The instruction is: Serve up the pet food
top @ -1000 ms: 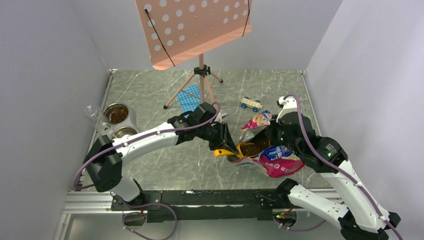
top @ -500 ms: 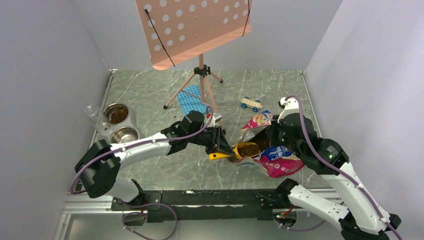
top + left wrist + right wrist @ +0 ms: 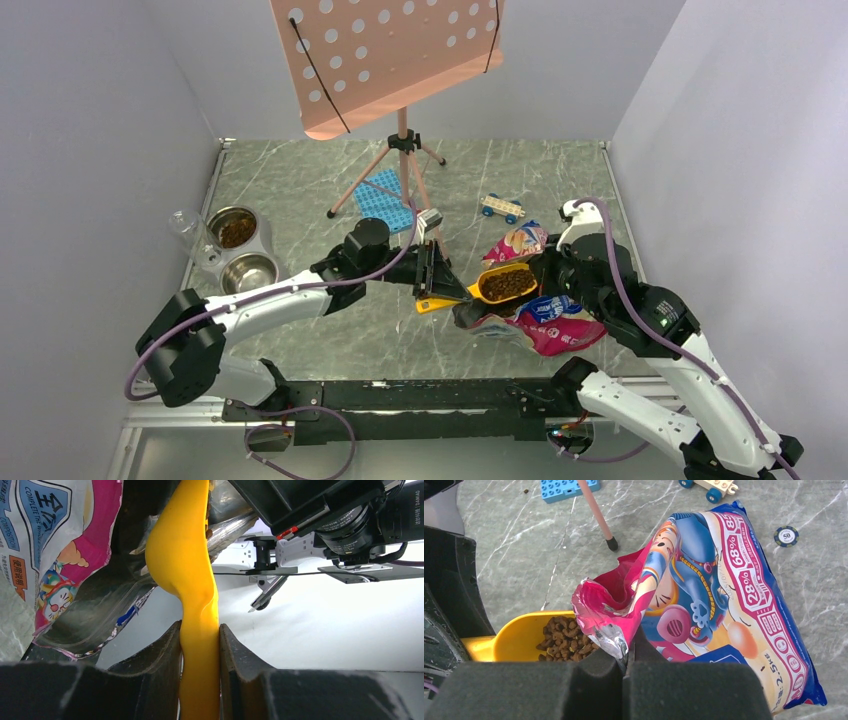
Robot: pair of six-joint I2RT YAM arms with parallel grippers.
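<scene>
My left gripper (image 3: 432, 285) is shut on the handle of a yellow scoop (image 3: 497, 285), seen edge-on in the left wrist view (image 3: 199, 600). The scoop holds dark brown kibble (image 3: 507, 284), also in the right wrist view (image 3: 564, 639), and hangs just above the mouth of the pink-and-blue foil bag (image 3: 545, 320). My right gripper (image 3: 628, 655) is shut on the bag's torn top edge (image 3: 606, 627) and holds it up. Two steel bowls stand at the far left: the back one (image 3: 234, 229) holds kibble, the front one (image 3: 248, 271) looks empty.
A pink music stand (image 3: 404, 165) stands at the back middle, one leg tip near the bag (image 3: 611, 543). A blue studded plate (image 3: 385, 198), a toy car (image 3: 502, 207), a poker chip (image 3: 786, 535) and a clear cup (image 3: 183, 226) lie around.
My left gripper has drawn the scoop up out of the bag with a load of kibble; the left gripper has risen a little and barely moved sideways. The right gripper holds the bag.
</scene>
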